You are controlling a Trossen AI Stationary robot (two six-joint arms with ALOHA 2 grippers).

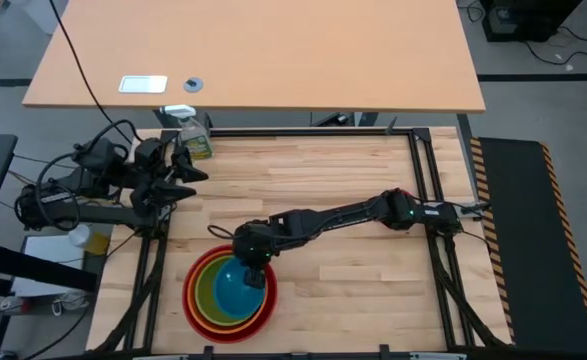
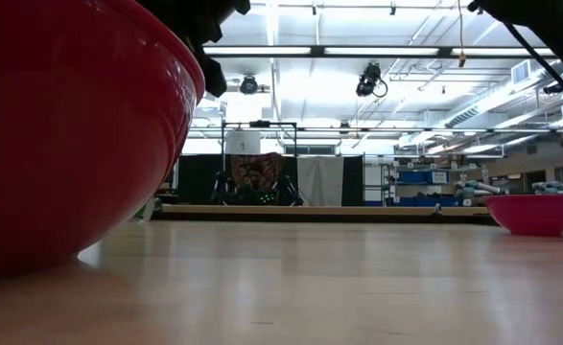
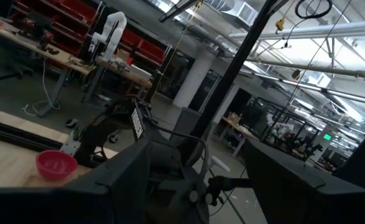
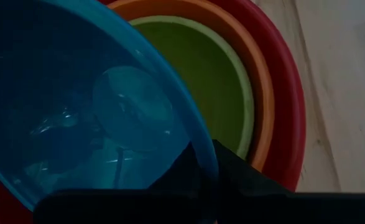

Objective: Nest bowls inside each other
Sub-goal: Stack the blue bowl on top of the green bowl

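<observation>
The right gripper (image 1: pixel 252 262) is pinched shut on the rim of the round glossy blue plastic bowl (image 4: pixel 76 118), which tilts over the nested green bowl (image 4: pixel 213 87), orange bowl (image 4: pixel 257 68) and large red bowl (image 1: pixel 195 305) just below the jaws. To seat it well, level the blue bowl and centre it before letting go. The small pink-magenta bowl (image 2: pixel 537 213) waits well apart from those jaws. The left gripper (image 1: pixel 185 165), fingers spread wide and empty, idles high over the table's left edge.
</observation>
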